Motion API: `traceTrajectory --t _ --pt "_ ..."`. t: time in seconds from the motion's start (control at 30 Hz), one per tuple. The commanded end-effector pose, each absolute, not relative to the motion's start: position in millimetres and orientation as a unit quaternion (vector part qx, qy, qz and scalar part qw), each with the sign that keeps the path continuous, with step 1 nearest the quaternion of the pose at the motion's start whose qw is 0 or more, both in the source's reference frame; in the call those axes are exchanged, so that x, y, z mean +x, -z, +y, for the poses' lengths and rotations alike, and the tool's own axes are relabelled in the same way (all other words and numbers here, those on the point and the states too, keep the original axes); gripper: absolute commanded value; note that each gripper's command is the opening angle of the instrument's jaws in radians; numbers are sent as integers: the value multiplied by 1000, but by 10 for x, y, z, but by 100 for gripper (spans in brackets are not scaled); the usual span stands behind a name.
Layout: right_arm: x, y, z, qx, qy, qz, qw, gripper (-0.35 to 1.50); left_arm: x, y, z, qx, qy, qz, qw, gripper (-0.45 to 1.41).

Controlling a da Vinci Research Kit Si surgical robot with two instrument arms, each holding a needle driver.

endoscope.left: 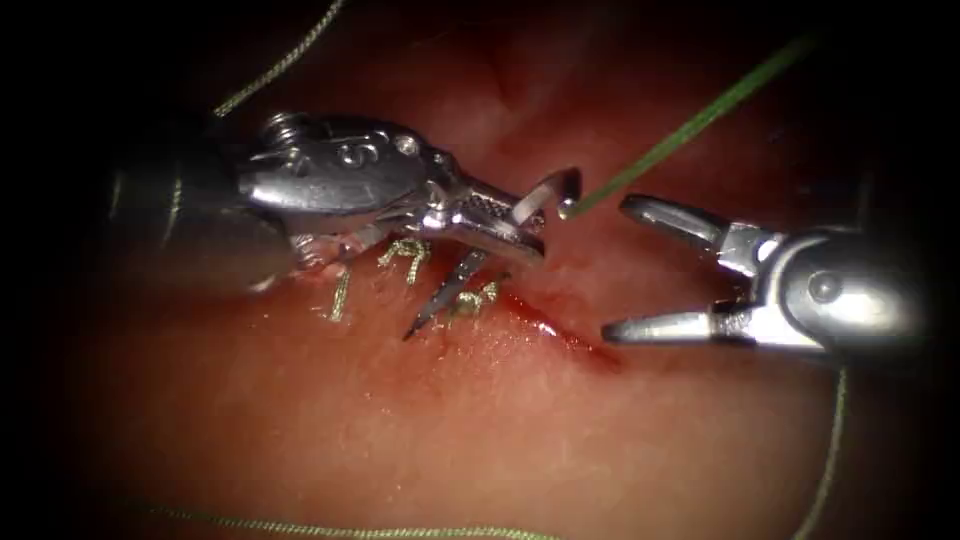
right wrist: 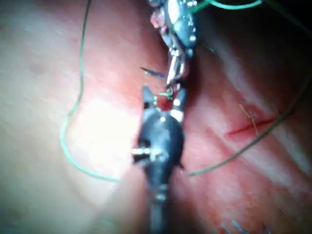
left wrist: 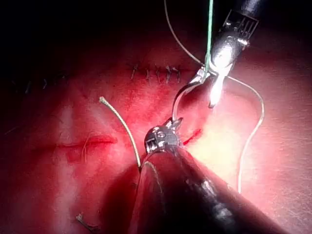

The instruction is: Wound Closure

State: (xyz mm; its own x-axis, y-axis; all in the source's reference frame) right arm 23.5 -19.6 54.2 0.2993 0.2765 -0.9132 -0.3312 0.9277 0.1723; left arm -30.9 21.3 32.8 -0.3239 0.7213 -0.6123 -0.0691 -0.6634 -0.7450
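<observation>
Needle [endoscope.left: 500,235] sits in the left tool [endoscope.left: 510,232], jaws pinched on it near the swaged end. The curved tail [endoscope.left: 560,190] sticks out at 1 o'clock from the jaw tips, the shaft runs down to 7 o'clock, and the tip [endoscope.left: 410,335] rests at the tissue [endoscope.left: 420,430] surface just left of the cut [endoscope.left: 560,335]; cannot tell if it is in. Green thread [endoscope.left: 700,120] leaves the tail toward 1 o'clock. Right tool [endoscope.left: 625,265]: jaws spread wide, holding nothing, upper jaw tip near the needle tail, lower jaw tip at the right end of the cut. Stitches [endoscope.left: 410,260] lie under the left tool.

Left wrist view: left tool [left wrist: 174,124] grips one end of the needle [left wrist: 183,97], which arcs toward 1 o'clock to the right tool [left wrist: 212,85], whose jaws are apart around the thread [left wrist: 209,29]. A cut thread end [left wrist: 119,124] lies at 9 o'clock from the left tool.

Right wrist view: right tool [right wrist: 163,100] has jaws parted, nothing between them. Left tool [right wrist: 175,73] is at 12 o'clock, close.
</observation>
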Motion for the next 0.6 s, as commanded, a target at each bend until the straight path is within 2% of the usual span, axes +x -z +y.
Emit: traceTrajectory --t 0.03,0.3,0.47,0.57,0.6 --pt "249 -536 -196 -58 -225 542 807 121 -317 -337 215 -520 -749 -308 272 -45" --pt "279 -522 -189 -151 -268 516 799 116 -323 -342 210 -522 -746 -299 283 -45" --pt "292 -526 -185 -155 -267 520 797 118 -324 -341 209 -522 -746 -299 284 -45" --pt "297 -527 -182 -163 -265 522 794 115 -324 -340 208 -522 -746 -298 285 -45" --pt "300 -529 -183 -168 -261 521 795 108 -325 -339 208 -522 -747 -297 286 -45"
